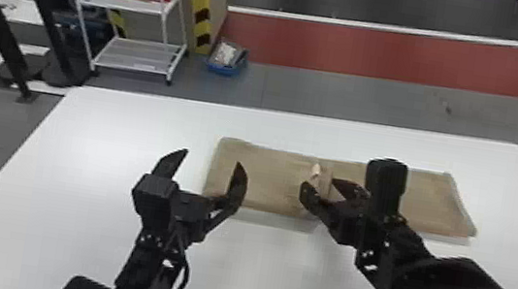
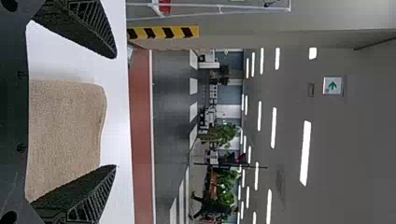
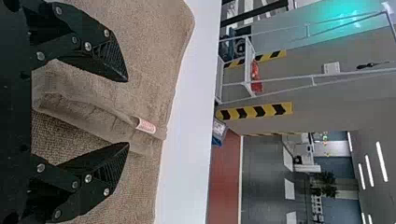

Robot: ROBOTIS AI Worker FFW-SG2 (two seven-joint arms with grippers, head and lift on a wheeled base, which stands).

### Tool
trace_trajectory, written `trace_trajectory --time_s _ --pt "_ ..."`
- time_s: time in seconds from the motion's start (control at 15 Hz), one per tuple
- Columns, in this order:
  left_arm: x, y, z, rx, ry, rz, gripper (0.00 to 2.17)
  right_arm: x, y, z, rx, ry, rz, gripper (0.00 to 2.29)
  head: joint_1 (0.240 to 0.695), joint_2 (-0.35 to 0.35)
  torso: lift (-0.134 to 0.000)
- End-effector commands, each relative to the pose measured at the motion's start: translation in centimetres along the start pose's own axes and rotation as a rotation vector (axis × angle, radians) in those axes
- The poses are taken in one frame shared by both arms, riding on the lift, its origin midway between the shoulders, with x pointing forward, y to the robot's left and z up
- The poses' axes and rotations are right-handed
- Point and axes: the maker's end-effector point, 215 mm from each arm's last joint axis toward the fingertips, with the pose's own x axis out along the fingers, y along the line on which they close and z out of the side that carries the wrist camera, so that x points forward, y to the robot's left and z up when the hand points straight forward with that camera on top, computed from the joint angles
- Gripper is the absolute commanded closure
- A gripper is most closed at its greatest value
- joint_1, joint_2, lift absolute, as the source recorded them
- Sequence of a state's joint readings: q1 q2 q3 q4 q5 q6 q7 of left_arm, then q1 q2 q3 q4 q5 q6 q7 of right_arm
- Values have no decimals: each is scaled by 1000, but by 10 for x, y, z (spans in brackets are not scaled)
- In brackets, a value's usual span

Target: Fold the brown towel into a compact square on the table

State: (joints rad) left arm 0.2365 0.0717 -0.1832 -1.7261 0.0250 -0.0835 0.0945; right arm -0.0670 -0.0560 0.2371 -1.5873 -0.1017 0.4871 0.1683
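The brown towel [image 1: 263,176] lies as a long flat strip across the table, with a raised fold and a small pale tag near its middle. My right gripper [image 1: 325,186] stands open over that raised fold. In the right wrist view the towel's fold [image 3: 93,116] and its tag [image 3: 146,125] show between the parted fingertips of the right gripper [image 3: 128,112]. My left gripper [image 1: 212,156] is open at the towel's left end, one finger by the towel and the other over bare table. The left wrist view has the towel's end [image 2: 67,130] between the fingers of the left gripper [image 2: 116,112].
The white table [image 1: 86,145] extends around the towel on all sides. Beyond its far edge, on the floor, stand a white wire shelf [image 1: 134,54] and a blue bin [image 1: 227,58].
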Motion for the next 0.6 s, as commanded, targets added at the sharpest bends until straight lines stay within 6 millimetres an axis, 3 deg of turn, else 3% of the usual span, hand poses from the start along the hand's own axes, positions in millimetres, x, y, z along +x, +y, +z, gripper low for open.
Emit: trace_trajectory --time_s 0.0,0.13,0.53 --pt "3 1 -1 2 1 -4 33 3 0 3 -21 3 -8 471 695 85 -116" --pt "7 -3 0 2 0 -20 33 10 -3 -1 -30 47 -17 616 695 86 -116" --pt "10 0 4 -17 -10 -24 33 13 2 -9 -35 117 1 620 695 84 -116"
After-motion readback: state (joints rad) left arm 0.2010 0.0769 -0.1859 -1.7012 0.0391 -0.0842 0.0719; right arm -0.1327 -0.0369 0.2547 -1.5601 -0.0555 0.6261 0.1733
